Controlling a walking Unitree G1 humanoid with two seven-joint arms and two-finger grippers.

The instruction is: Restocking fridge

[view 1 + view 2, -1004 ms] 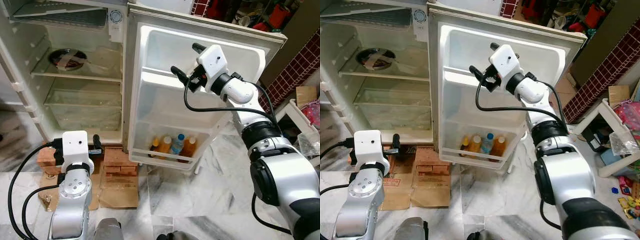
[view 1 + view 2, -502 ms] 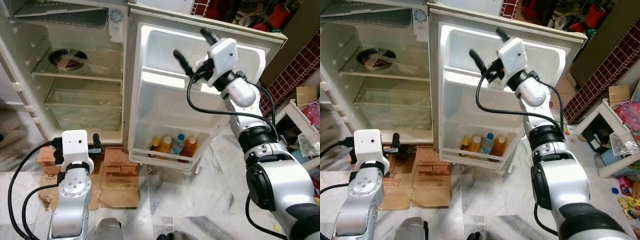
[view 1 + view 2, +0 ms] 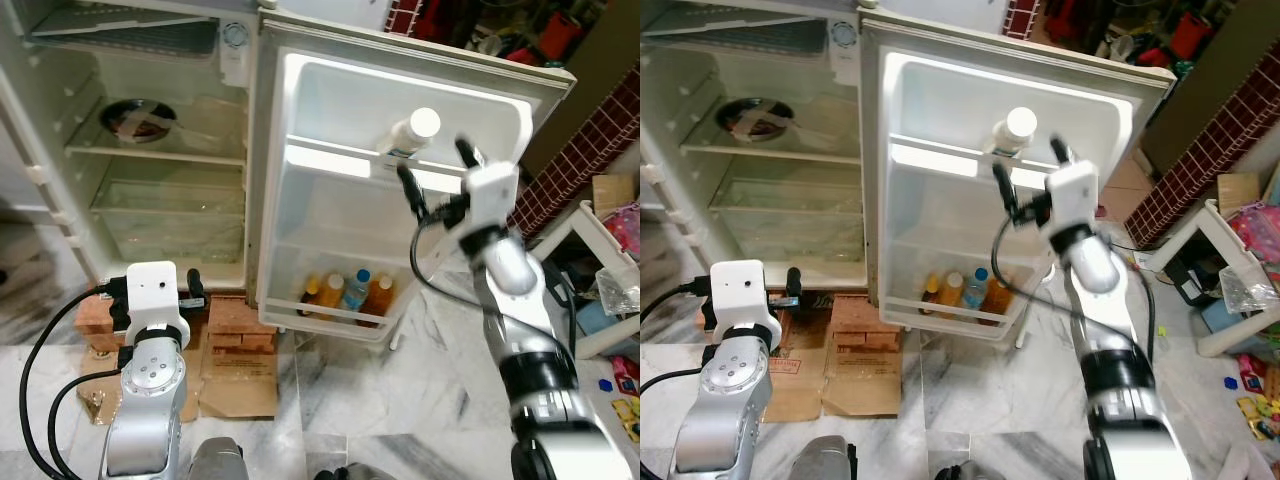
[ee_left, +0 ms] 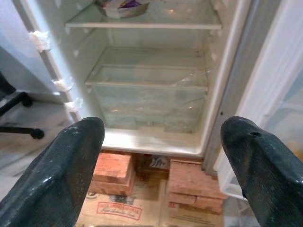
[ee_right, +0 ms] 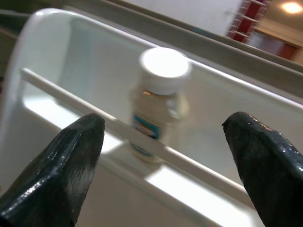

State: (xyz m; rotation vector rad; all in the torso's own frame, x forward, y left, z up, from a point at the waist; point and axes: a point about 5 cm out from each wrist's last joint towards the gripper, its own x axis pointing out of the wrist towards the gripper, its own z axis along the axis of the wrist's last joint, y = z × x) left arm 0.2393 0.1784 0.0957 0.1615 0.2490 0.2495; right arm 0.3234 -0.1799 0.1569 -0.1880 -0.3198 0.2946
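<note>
White plastic lines the open fridge door (image 3: 300, 260), and on its upper door shelf (image 3: 940, 160) a white-capped bottle (image 3: 413, 133) is seen standing upright behind the rail. The right jaws (image 3: 437, 177) are held spread wide and empty, just in front of and slightly below that bottle, clear of it; in the right wrist view the bottle (image 5: 158, 99) is framed between the two black fingers (image 5: 71, 165), ahead of them and untouched. Well below the right jaws, a row of drink bottles (image 3: 347, 292) is stored in the bottom door shelf, orange ones with one blue-capped among them.

The left jaws (image 3: 150, 298) are held low, near the foot of the fridge cabinet, opened wide with nothing between them. Straight ahead of them, in the left wrist view, a clear crisper drawer (image 4: 151, 99) is seen, with stacked bricks (image 4: 111, 171) and cardboard (image 4: 118, 210) on the floor under it. Higher up and beyond the left jaws, a dark bowl (image 3: 138, 114) is set on a glass shelf (image 3: 160, 150)
</note>
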